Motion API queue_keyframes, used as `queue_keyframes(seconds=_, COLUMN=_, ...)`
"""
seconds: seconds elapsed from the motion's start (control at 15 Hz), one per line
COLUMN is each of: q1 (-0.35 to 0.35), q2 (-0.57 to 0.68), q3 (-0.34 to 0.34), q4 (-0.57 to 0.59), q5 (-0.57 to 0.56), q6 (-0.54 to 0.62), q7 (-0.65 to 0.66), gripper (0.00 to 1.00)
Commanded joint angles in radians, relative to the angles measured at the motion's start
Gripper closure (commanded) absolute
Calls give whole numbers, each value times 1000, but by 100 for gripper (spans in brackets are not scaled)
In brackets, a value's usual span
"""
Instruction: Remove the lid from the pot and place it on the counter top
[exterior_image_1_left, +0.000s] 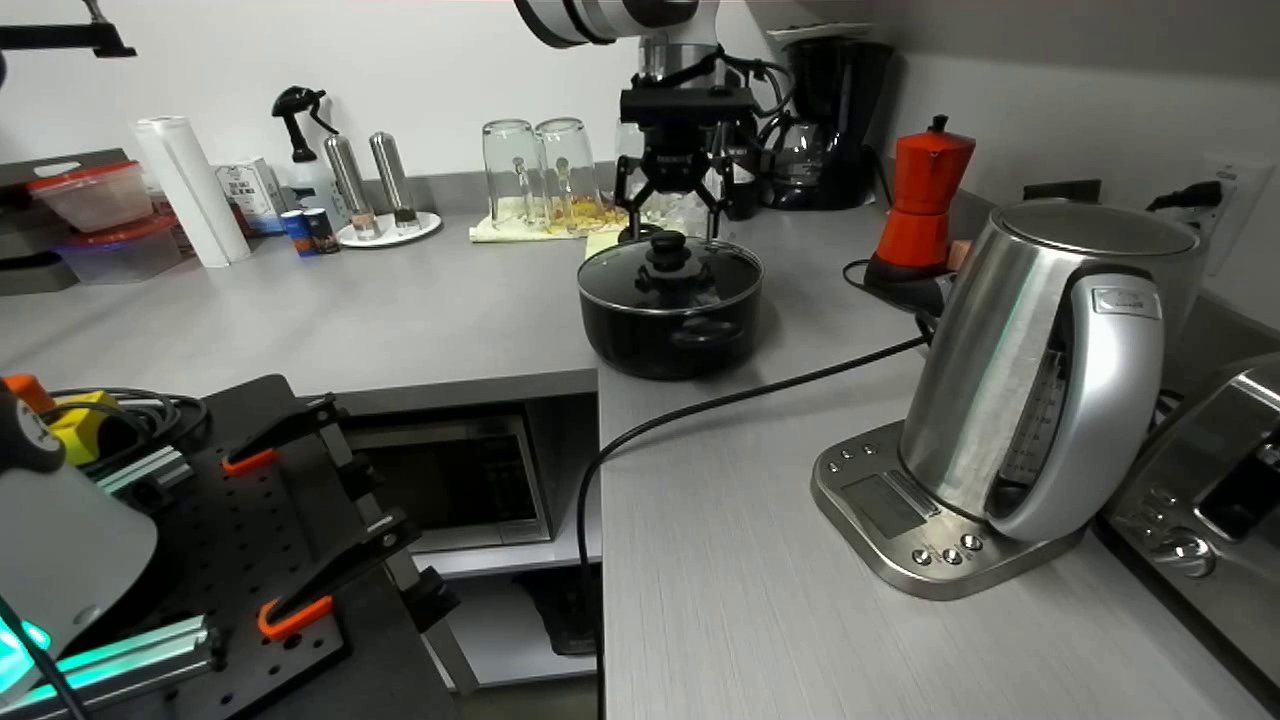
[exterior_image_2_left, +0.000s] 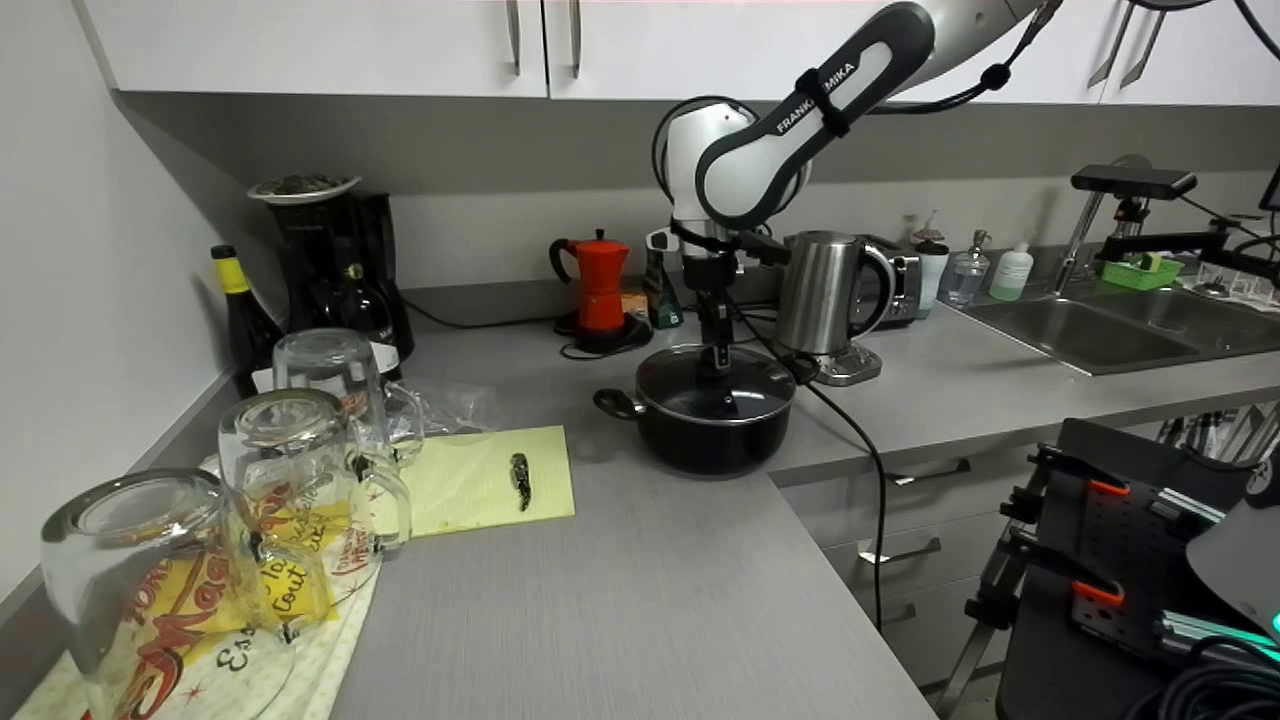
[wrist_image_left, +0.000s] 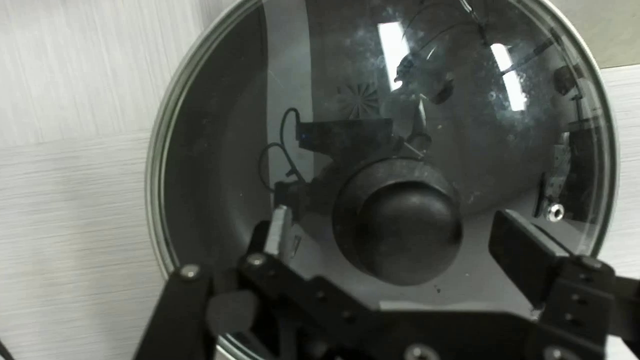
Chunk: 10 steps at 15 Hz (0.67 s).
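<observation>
Steel kettle (exterior_image_1_left: 1035, 370) nearest, by the wall-side edge; then the pot (exterior_image_1_left: 650, 345) at the inner corner of the counter top (exterior_image_1_left: 720, 520), lid (exterior_image_1_left: 672, 291) seated on it; your gripper (exterior_image_1_left: 673, 232) has jaws spread wide around the knob (wrist_image_left: 410, 235), gripping nothing; glass mugs (exterior_image_1_left: 513, 170) along the far edge.

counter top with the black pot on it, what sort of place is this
Most likely a kitchen, though whether in a home, office or lab is unclear: a double-basin sink, an electric kettle and a red moka pot show it.
</observation>
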Motion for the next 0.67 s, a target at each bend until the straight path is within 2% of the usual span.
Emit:
queue_keyframes(seconds=0.0, q1=-11, q2=-10, q3=11, q4=-31, q5=29, q6=30, q7=-34, gripper=25)
queue_keyframes(seconds=0.07, q1=-11, q2=-11, q3=11, q4=-34, q5=29, q6=32, q7=-34, gripper=26)
queue_keyframes(seconds=0.47, q1=-15, q2=-31, q3=13, q4=-47, q5=37, q6=41, q7=-32, gripper=70)
queue_keyframes(seconds=0.6, q1=-16, q2=-43, q3=13, q4=-55, q5=38, q6=48, q7=-31, gripper=75)
